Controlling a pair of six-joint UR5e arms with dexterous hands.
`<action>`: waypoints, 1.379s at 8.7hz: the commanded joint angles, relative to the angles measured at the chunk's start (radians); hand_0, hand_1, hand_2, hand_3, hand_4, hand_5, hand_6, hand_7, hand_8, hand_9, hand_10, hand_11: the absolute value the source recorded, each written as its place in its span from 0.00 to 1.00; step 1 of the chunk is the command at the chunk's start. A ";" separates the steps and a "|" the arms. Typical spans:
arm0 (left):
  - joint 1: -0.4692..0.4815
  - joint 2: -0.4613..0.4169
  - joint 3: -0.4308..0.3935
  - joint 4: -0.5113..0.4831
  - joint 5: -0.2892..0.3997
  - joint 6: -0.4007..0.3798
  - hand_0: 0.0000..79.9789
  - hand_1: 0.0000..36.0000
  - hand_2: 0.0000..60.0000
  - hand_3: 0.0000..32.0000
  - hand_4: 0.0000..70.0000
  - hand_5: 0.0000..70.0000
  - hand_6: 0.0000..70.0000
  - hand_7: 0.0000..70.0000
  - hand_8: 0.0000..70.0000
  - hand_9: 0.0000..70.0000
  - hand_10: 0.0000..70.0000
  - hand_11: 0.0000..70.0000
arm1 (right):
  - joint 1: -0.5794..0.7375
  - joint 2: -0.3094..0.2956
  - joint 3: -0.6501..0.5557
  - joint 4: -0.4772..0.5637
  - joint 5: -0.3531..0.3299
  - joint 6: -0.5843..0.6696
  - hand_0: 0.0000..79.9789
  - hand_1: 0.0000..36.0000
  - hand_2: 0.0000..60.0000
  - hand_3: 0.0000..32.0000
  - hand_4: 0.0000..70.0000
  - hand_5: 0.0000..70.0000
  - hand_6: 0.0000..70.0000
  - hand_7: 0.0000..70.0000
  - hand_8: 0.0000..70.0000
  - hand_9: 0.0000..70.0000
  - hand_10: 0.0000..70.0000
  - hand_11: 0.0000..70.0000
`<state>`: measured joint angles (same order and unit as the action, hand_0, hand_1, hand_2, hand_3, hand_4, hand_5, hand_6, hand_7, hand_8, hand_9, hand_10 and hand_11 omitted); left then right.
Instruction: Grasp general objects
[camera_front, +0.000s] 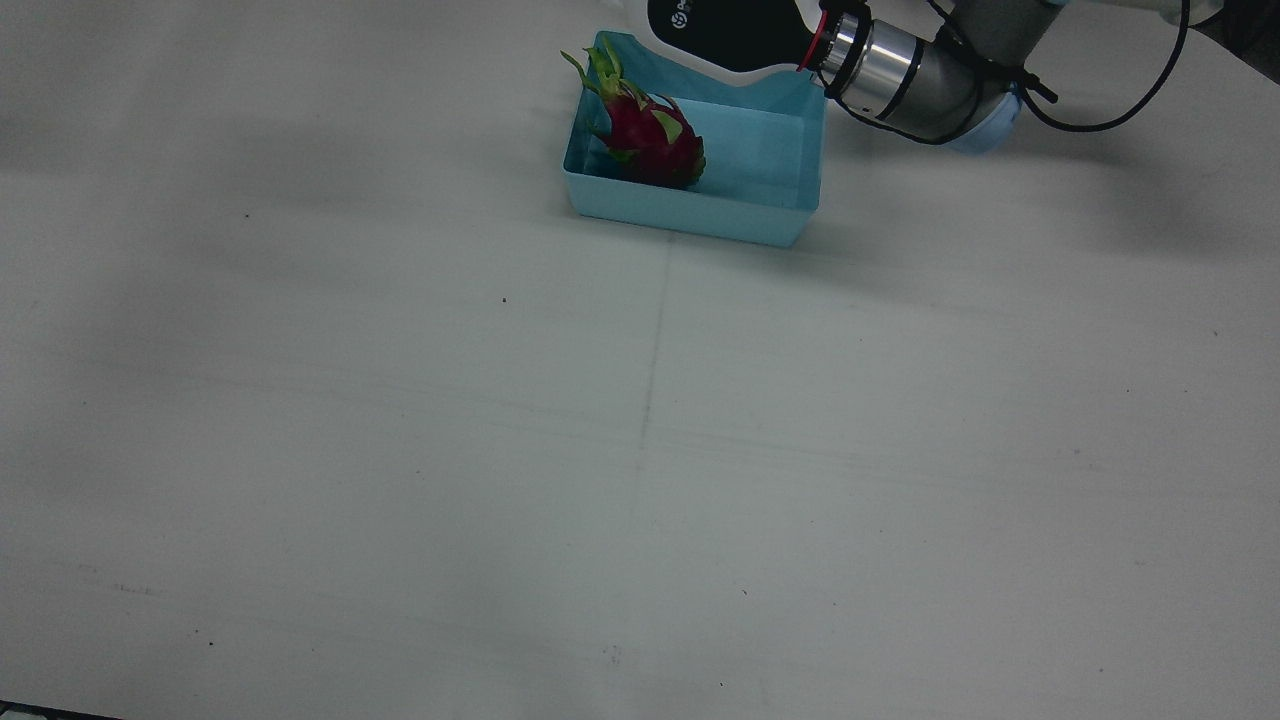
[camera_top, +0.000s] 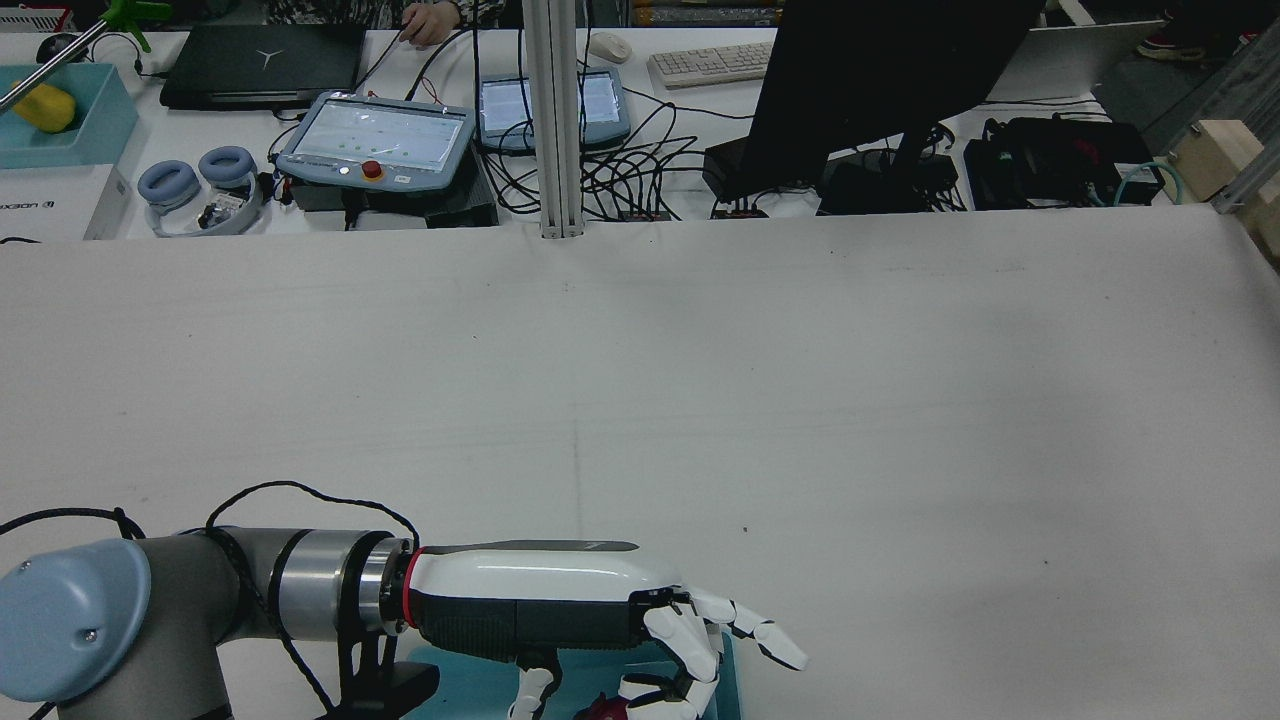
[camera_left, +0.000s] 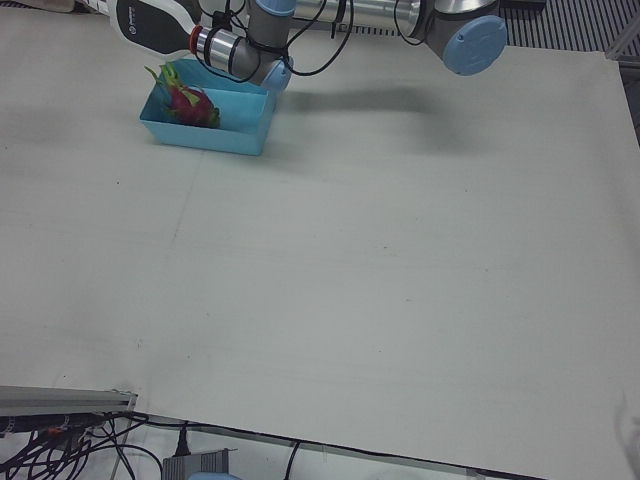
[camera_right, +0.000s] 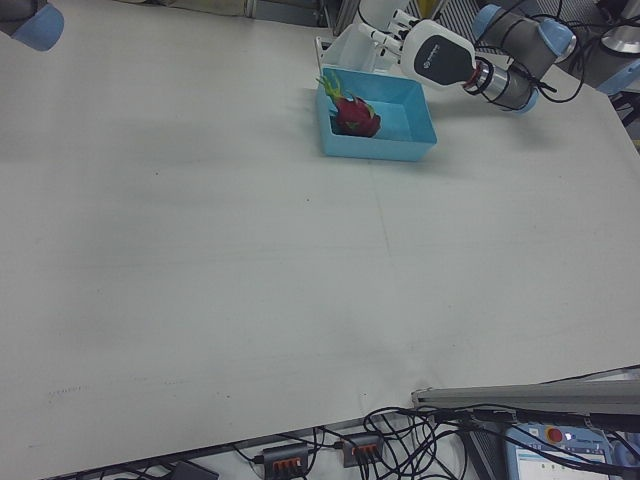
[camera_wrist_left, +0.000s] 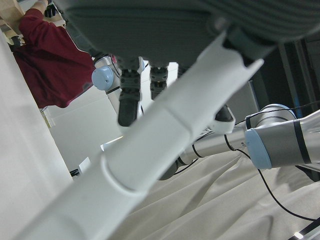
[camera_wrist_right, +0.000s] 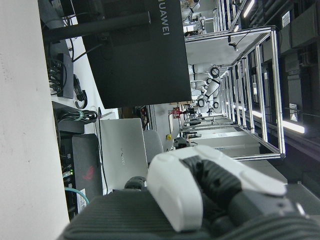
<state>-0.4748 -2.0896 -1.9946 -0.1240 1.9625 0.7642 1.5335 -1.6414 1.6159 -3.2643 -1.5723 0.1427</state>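
A red dragon fruit (camera_front: 650, 135) with green scales lies in the left end of a light blue bin (camera_front: 690, 215) at the robot's side of the table. It also shows in the left-front view (camera_left: 190, 102) and the right-front view (camera_right: 355, 115). My left hand (camera_top: 690, 640) hovers over the bin's back edge, fingers spread and holding nothing, just above the fruit (camera_top: 605, 708). The right-front view shows the hand (camera_right: 400, 40) clear of the fruit. My right hand (camera_wrist_right: 200, 190) shows only in its own view, away from the bin, and its fingers cannot be read.
The bin (camera_right: 375, 150) is on the white table (camera_front: 640, 450), with a whitish object behind it. A blue joint of the right arm (camera_right: 40, 20) sits at the table's far corner. Monitors, cables and a teach pendant (camera_top: 375, 140) lie beyond the operators' edge.
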 joint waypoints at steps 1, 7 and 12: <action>-0.187 0.067 0.057 0.041 -0.002 -0.003 1.00 1.00 1.00 0.00 0.61 1.00 1.00 1.00 0.21 0.27 0.57 0.86 | -0.001 0.000 -0.001 0.000 0.000 0.000 0.00 0.00 0.00 0.00 0.00 0.00 0.00 0.00 0.00 0.00 0.00 0.00; -0.528 0.198 0.318 -0.060 -0.061 -0.043 1.00 1.00 1.00 0.00 0.80 1.00 1.00 1.00 0.33 0.40 0.68 1.00 | 0.000 0.000 0.001 0.000 0.000 0.000 0.00 0.00 0.00 0.00 0.00 0.00 0.00 0.00 0.00 0.00 0.00 0.00; -0.637 0.269 0.599 -0.186 -0.311 -0.040 1.00 1.00 1.00 0.00 1.00 1.00 1.00 1.00 0.64 0.80 0.78 1.00 | 0.000 0.000 -0.001 0.000 0.000 0.000 0.00 0.00 0.00 0.00 0.00 0.00 0.00 0.00 0.00 0.00 0.00 0.00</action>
<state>-1.0746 -1.8529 -1.5405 -0.2283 1.7843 0.7215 1.5333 -1.6414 1.6153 -3.2643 -1.5724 0.1427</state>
